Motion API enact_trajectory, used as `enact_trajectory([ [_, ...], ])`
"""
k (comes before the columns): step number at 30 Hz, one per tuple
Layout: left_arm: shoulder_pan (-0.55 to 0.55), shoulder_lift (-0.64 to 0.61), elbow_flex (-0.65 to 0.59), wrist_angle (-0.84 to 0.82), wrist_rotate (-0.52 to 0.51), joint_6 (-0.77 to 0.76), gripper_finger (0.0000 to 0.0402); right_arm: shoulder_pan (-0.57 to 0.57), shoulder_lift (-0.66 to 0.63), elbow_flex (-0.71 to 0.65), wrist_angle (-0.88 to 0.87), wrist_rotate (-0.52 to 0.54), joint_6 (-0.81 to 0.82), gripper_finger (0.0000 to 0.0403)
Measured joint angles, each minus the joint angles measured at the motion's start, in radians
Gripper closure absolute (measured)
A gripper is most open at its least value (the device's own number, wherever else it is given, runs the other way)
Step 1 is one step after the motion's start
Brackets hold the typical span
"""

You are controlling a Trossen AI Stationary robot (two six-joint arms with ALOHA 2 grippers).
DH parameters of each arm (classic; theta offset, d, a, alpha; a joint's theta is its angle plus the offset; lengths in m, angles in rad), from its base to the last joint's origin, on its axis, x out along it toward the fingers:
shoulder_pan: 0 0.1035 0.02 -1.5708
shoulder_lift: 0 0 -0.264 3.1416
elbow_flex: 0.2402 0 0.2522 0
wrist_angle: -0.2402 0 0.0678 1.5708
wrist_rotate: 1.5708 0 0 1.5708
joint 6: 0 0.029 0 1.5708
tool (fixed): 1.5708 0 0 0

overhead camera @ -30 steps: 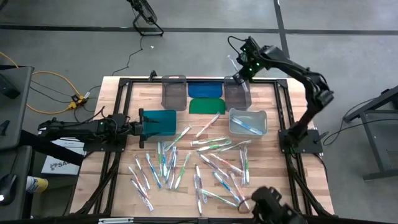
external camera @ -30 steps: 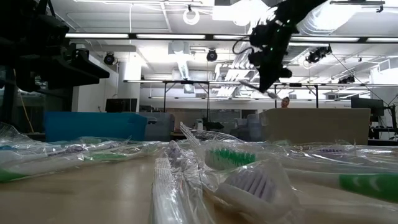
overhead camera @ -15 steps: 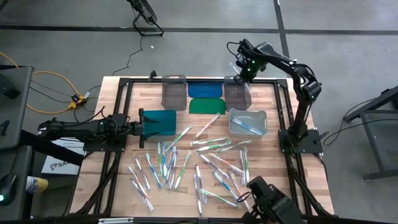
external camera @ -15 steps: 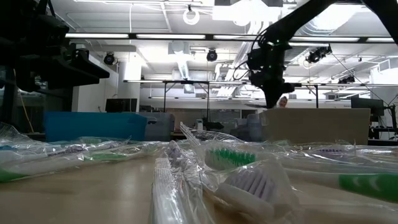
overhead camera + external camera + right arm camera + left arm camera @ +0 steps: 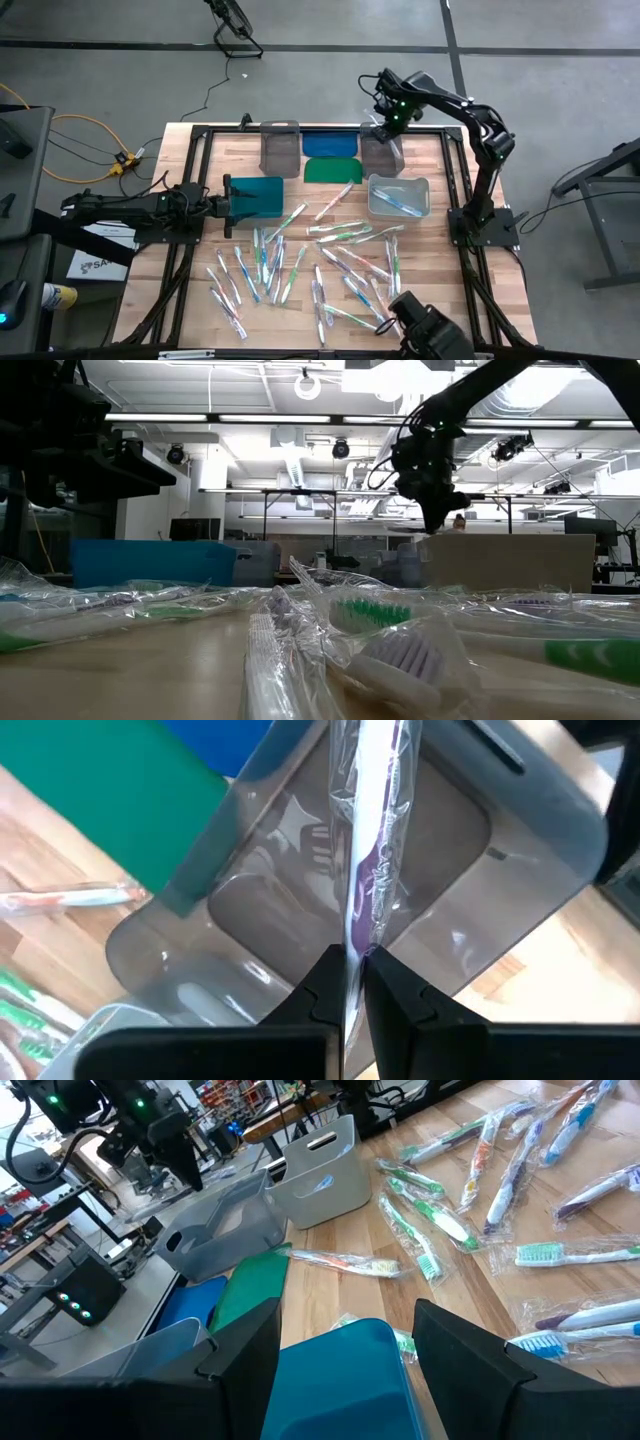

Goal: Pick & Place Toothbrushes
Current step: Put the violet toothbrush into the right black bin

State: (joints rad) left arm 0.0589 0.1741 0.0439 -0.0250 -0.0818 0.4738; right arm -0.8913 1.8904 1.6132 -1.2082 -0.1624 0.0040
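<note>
We see the right gripper (image 5: 385, 112) has come down since a second ago and now hangs over the far clear bin (image 5: 381, 152), fingers pinching a wrapped purple toothbrush (image 5: 372, 860) above its mouth. The left gripper (image 5: 229, 193) has not moved, its fingers spread around the teal bin (image 5: 256, 193). The other toothbrushes (image 5: 320, 255) lie scattered across the near table (image 5: 190, 290).

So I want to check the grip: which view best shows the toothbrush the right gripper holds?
The right wrist view: the wrapped toothbrush sits pinched in the right gripper, over a grey bin. High and low views show the gripper only from far off.
</note>
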Motion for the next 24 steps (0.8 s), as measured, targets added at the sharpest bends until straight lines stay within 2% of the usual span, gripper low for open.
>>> enact_trajectory([
  [7,0.0,0.0,0.0,0.0,0.0,0.0,0.0183,0.009,-0.001,-0.06,-0.002,-0.011,0.028,0.0389],
  [24,0.0,0.0,0.0,0.0,0.0,0.0,0.0183,0.061,0.03,-0.062,0.002,-0.017,0.079,0.0389],
])
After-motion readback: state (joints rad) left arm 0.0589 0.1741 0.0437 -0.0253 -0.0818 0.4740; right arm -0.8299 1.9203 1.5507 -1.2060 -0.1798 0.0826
